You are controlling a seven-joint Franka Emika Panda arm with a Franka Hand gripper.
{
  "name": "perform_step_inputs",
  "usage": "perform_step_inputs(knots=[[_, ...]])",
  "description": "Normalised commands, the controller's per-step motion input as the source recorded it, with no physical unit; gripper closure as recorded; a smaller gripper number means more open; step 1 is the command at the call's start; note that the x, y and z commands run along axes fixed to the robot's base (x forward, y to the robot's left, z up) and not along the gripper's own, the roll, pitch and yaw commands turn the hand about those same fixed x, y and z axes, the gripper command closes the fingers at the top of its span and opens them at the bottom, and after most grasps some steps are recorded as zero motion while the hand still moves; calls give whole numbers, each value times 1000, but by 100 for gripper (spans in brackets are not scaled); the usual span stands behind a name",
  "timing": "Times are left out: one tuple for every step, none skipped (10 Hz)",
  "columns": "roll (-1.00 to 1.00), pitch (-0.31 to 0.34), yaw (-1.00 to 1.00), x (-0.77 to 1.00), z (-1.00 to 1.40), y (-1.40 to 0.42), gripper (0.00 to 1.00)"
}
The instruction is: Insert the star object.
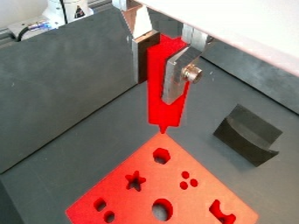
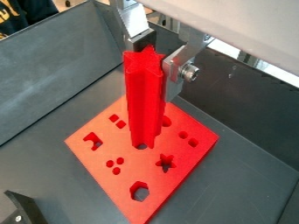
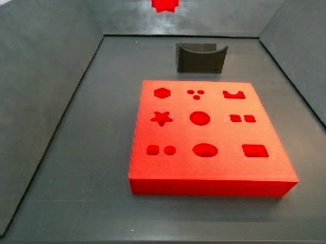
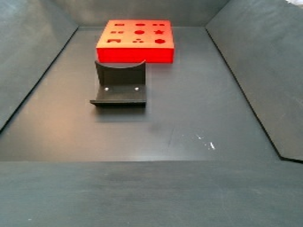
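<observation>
In a wrist view, hand [image 1: 173, 63] clamped on the peg [image 1: 160, 87], silver plate and dark pad flat against its side, peg hanging upright with its tip clear above the block [image 1: 158, 188]; star hole [image 1: 135, 181] visible off to one side of the tip, not under it; stand [image 1: 247, 134] apart on the bare counter [image 1: 70, 114]. In a wrist view from the opposite side, hand [image 2: 149, 54] again closed on the peg [image 2: 142, 101], jagged star profile showing at the top end, lower end seen against the block [image 2: 146, 149] near a round hole, star hole [image 2: 166, 162] a little further out. In a side view, only the peg's red tip [image 3: 163, 5] at the top edge, high over the far end of the counter, beyond the stand [image 3: 199, 57] and block [image 3: 211, 143]; star hole [image 3: 162, 118] near the block's left edge. In a side view from the other end, block [image 4: 135, 42] at the far edge, stand [image 4: 120, 85] just in front, hand and peg out of frame. Judged step: carry, peg held aloft, insertion not begun. Next: shift across until tip sits over the star hole, match the points by rotation, then lower straight.
</observation>
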Motion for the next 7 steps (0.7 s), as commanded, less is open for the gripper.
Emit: perform_step_inputs(knots=[[-66,0,-29,0,-223,0,100],[-76,0,-100,14,-286,0,100],[-17,0,-226,71,-337,0,100],[24,0,-383,69,-337,0,100],[69,10,-571,89,-351,-66,100],[10,0,-809,180,-291,-169,100],[0,0,-1000,0,-337,-120,100]])
